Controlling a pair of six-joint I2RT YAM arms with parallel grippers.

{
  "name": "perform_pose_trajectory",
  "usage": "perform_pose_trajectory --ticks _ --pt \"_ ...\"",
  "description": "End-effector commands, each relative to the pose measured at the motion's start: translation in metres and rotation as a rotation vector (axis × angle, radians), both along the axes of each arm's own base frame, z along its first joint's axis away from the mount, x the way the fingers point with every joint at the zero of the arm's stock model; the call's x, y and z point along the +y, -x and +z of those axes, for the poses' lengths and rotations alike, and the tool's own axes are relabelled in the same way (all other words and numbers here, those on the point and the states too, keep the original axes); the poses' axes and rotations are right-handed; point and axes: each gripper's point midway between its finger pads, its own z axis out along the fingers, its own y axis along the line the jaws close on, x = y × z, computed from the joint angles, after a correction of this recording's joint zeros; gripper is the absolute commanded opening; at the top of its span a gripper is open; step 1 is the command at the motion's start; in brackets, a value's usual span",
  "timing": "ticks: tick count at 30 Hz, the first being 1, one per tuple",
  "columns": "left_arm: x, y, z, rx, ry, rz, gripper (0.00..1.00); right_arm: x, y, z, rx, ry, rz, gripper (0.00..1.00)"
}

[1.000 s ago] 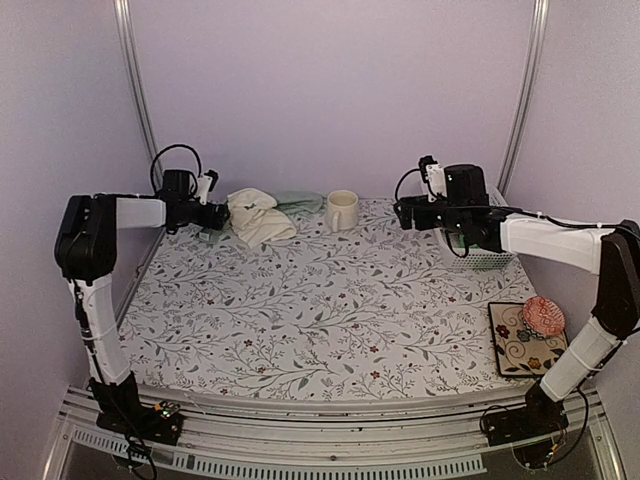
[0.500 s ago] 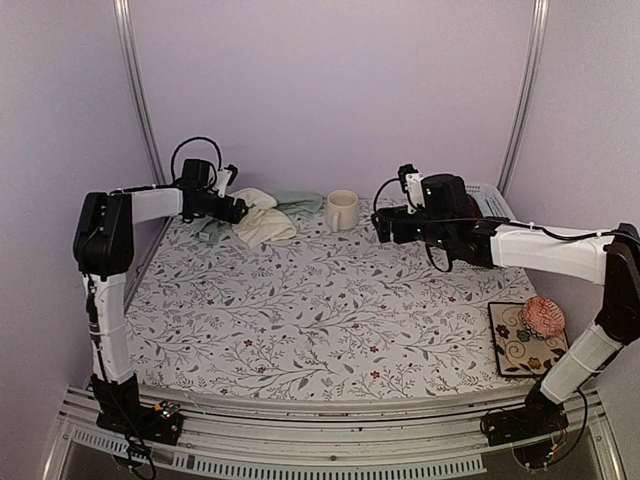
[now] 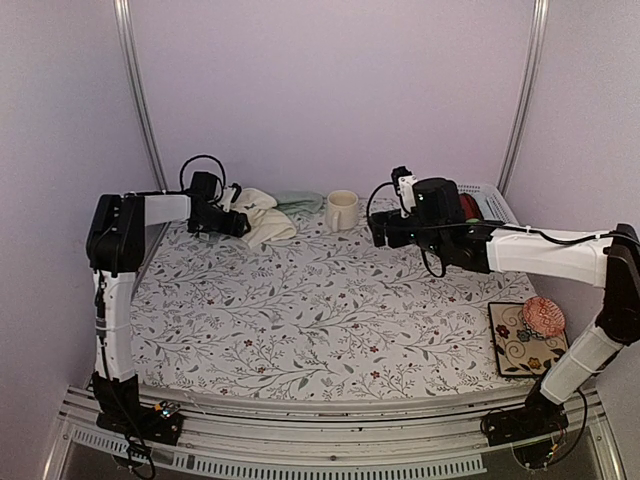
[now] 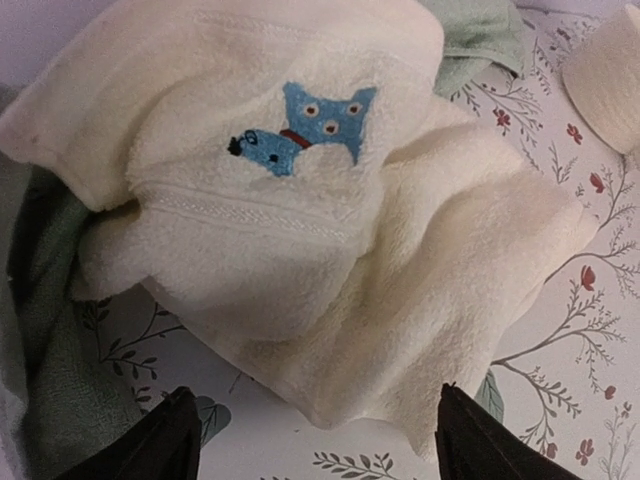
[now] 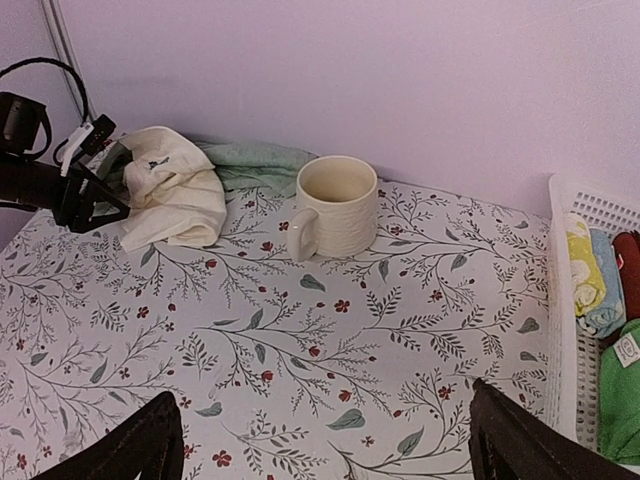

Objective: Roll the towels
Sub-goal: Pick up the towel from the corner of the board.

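- Since the earlier frame the left tool (image 3: pixel 238 224) has mainly come down, shifting slightly right, to the cream towel (image 3: pixel 262 212). The right tool (image 3: pixel 378 230) has swung left, away from the white basket (image 3: pixel 492 205), toward the cream mug (image 3: pixel 341 210).
- The left tool (image 4: pixel 315 392) is released. Its two dark fingertips stand wide apart, one to either side of the cream towel's near edge, and nothing is pinched between them.
- The cream towel (image 4: pixel 300 230) lies crumpled in loose folds near the far left corner of the worktop. A blue embroidered animal motif (image 4: pixel 305 125) faces up on its top fold.
- The sage green towel (image 3: pixel 300 200) lies bunched partly under and behind the cream one, against the far edge. In the left wrist view it shows at the left side (image 4: pixel 50 330) and beyond the cream towel.
- The right tool (image 5: pixel 322 395) is released and carries nothing. It hangs above bare worktop and faces the mug (image 5: pixel 335 205).
- The mug stands upright just right of the green towel (image 5: pixel 255 160), with its handle turned toward the near left.
- The basket (image 5: pixel 565 300) sits at the far right corner and holds coloured cloths.
- A patterned tile (image 3: pixel 520 340) with a pink object (image 3: pixel 543 315) on it lies at the right edge.
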Motion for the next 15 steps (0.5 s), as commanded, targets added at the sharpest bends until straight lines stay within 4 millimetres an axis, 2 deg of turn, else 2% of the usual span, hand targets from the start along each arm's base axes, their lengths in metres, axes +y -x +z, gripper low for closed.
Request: perform_pose_trajectory --ticks 1,11,15 --pt "-0.004 -0.002 -0.014 0.046 0.039 -0.006 0.79 0.004 -0.003 -0.003 -0.017 0.033 -0.013 0.99" --pt "-0.006 -0.004 -0.032 0.13 0.029 0.014 0.74 0.006 -0.004 -0.007 -0.018 0.059 -0.019 0.99" --pt "-0.01 -0.004 -0.038 0.153 0.046 0.015 0.63 0.006 -0.005 -0.009 -0.016 0.068 -0.022 0.99"
